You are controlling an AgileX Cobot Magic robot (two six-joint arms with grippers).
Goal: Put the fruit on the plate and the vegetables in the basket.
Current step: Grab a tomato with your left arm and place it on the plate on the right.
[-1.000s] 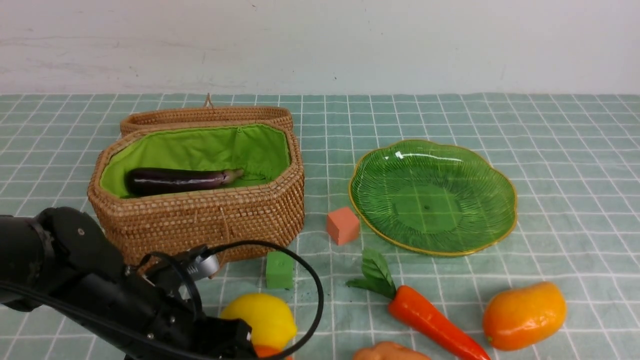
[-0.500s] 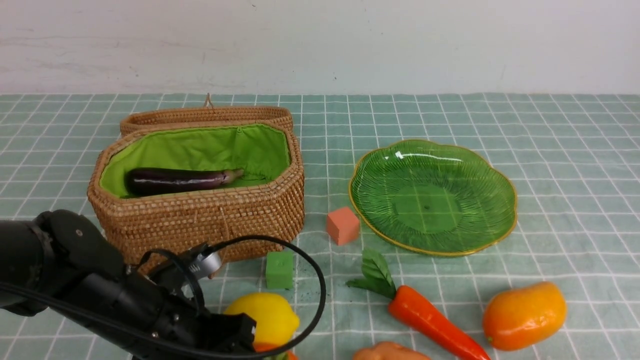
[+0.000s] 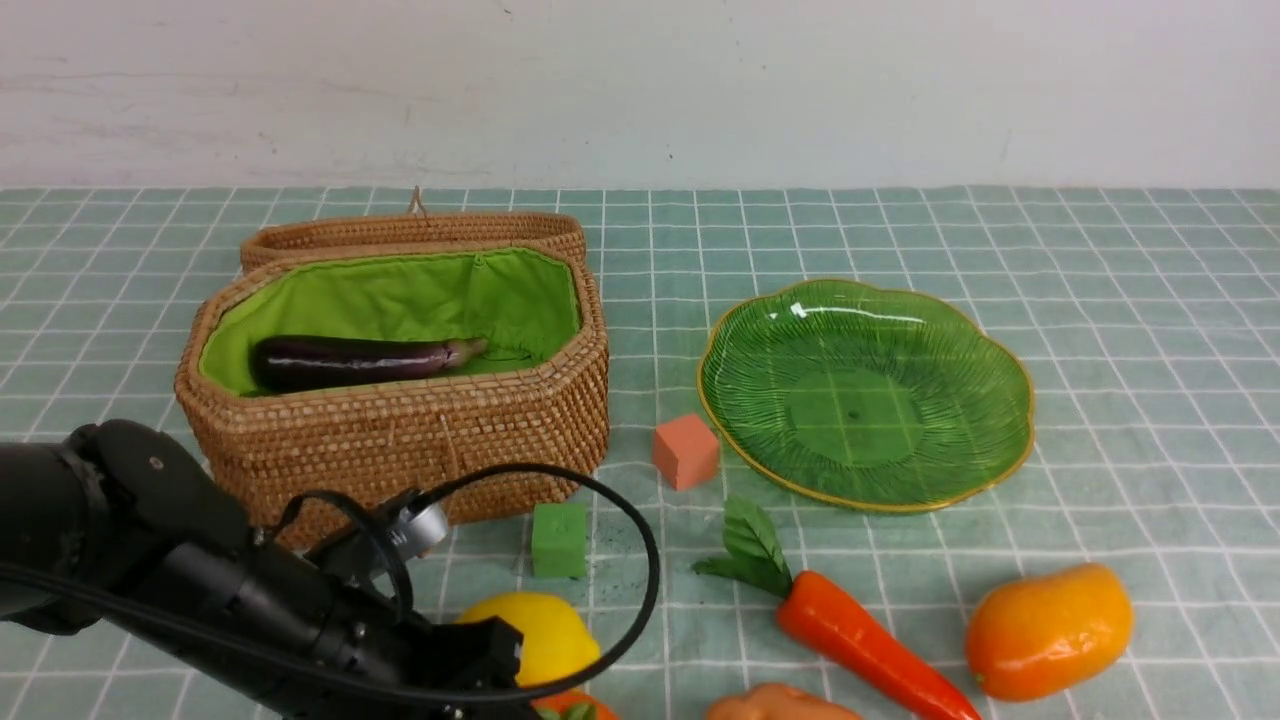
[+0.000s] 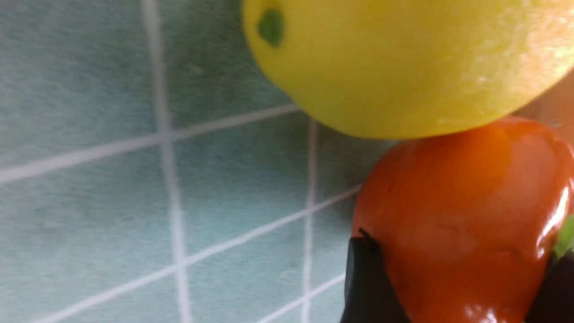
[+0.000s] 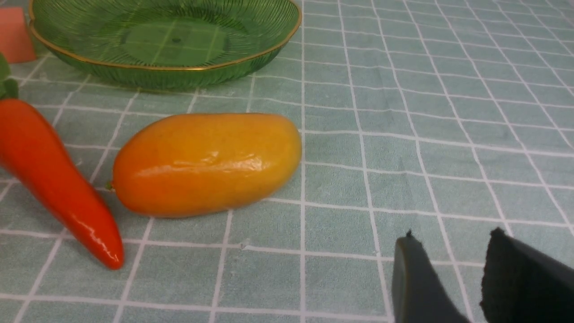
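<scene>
My left gripper (image 4: 462, 255) is shut on the round orange-red fruit (image 4: 453, 215), with a dark finger on each side of it. That fruit shows only as a sliver (image 3: 570, 708) at the front view's bottom edge, touching the yellow lemon (image 3: 540, 635). The mango (image 3: 1048, 630) and the carrot (image 3: 860, 650) lie on the cloth in front of the empty green plate (image 3: 865, 390). A tan potato (image 3: 775, 703) peeks in at the bottom edge. The eggplant (image 3: 350, 360) lies in the wicker basket (image 3: 400, 440). My right gripper (image 5: 453, 233) hovers open and empty near the mango (image 5: 206, 163).
A salmon cube (image 3: 686, 451) sits between basket and plate. A green cube (image 3: 559, 540) stands just beyond the lemon. The basket's lid (image 3: 410, 232) lies open behind it. My left arm (image 3: 200, 590) and its cable loop fill the front left corner.
My left gripper's jaws have narrowed onto the orange-red fruit. The left arm has crept a little to the right, nudging the lemon slightly. The orange-red fruit has also shifted a little to the right; nothing else has moved.
</scene>
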